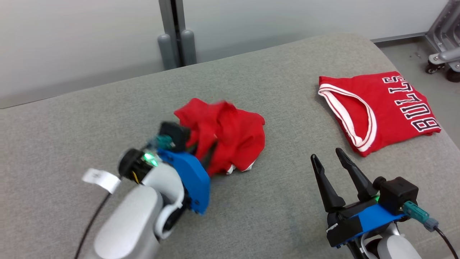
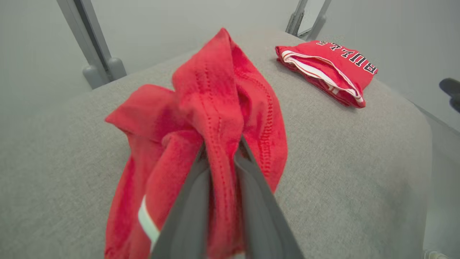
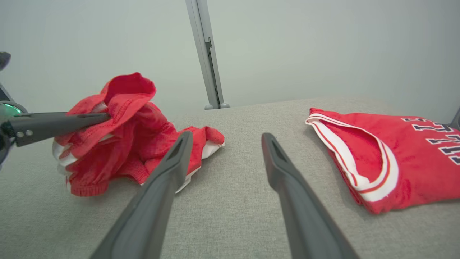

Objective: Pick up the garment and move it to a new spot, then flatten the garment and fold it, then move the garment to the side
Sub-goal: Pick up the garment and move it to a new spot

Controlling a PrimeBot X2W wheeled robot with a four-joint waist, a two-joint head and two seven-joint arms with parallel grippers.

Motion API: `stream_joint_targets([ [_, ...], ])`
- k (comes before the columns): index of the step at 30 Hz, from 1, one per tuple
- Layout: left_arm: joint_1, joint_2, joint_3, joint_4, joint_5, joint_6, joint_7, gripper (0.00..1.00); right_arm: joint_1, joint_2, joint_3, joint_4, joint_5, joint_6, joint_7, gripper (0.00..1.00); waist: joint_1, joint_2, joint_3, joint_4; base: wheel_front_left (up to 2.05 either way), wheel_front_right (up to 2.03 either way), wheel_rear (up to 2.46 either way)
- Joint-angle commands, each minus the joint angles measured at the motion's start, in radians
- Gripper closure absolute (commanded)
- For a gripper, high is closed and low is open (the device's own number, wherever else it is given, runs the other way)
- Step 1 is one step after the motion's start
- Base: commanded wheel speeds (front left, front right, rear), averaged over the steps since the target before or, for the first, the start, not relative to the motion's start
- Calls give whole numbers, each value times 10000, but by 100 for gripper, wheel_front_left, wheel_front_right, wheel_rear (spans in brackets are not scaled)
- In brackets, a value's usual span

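A crumpled red garment [image 1: 230, 136] with white trim lies bunched near the middle of the grey padded table [image 1: 107, 118]. My left gripper [image 1: 205, 153] reaches into its near-left side, and the fingers pinch a ridge of the cloth between them [image 2: 221, 144]. That pinched fold stands up above the rest of the heap. From the right wrist view the left gripper [image 3: 104, 117] comes in from the left with cloth wrapped over its tip. My right gripper [image 1: 327, 154] hovers open over bare table to the right of the heap, fingers [image 3: 172, 162] spread with nothing between them.
A folded red jersey [image 1: 381, 111] with white-edged trim and black-and-white lettering lies at the table's far right, also seen as the folded jersey [image 3: 388, 158]. Grey posts [image 1: 176, 39] stand behind the table. A wheeled metal frame [image 1: 444, 54] stands on the floor at the far right.
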State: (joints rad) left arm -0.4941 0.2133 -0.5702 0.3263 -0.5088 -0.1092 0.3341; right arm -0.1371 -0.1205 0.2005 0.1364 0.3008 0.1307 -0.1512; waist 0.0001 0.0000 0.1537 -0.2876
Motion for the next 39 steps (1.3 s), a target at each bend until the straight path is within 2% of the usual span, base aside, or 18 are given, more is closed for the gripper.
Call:
stream_joint_targets([
  [1,44,-45,-65,99,62,-3,-109,0,-97,-2,-25,1,23,2,-48,0,-1,0,4,59,0,0,0],
  [5,313,-696,-294,836,-65,-57,-1030,0,-54,-78,-108,-22,-47,2,5,0,-1,0,-117,402,0,0,0],
  [9,643,-946,-70,677,-325,-86,-2277,0,113,-139,-191,-66,-38,2,74,0,-1,0,-297,785,0,0,0],
  [15,1711,-646,579,37,-484,137,-4244,0,396,-236,-322,-150,-29,2,235,0,-1,0,-619,1328,0,0,0],
  [20,2798,-191,1348,-330,-527,566,-5510,0,690,-285,-465,-198,-43,2,415,0,-1,0,-955,1717,0,0,0],
  [24,3540,177,1951,-459,-392,929,-5889,0,924,-316,-577,-229,0,2,520,0,-1,0,-1186,1966,0,0,0],
  [29,4249,260,2834,-575,-172,1236,-5999,0,1236,-315,-760,-178,70,2,622,0,-1,0,-1469,2208,0,0,0],
  [33,4646,173,3440,-757,173,1257,-5998,0,1461,-222,-856,-153,97,2,665,0,-1,0,-1535,2270,0,0,0],
  [39,4820,-33,3854,-817,500,1085,-6002,0,1535,-120,-834,-100,103,2,665,0,-1,0,-1526,2216,0,0,0],
])
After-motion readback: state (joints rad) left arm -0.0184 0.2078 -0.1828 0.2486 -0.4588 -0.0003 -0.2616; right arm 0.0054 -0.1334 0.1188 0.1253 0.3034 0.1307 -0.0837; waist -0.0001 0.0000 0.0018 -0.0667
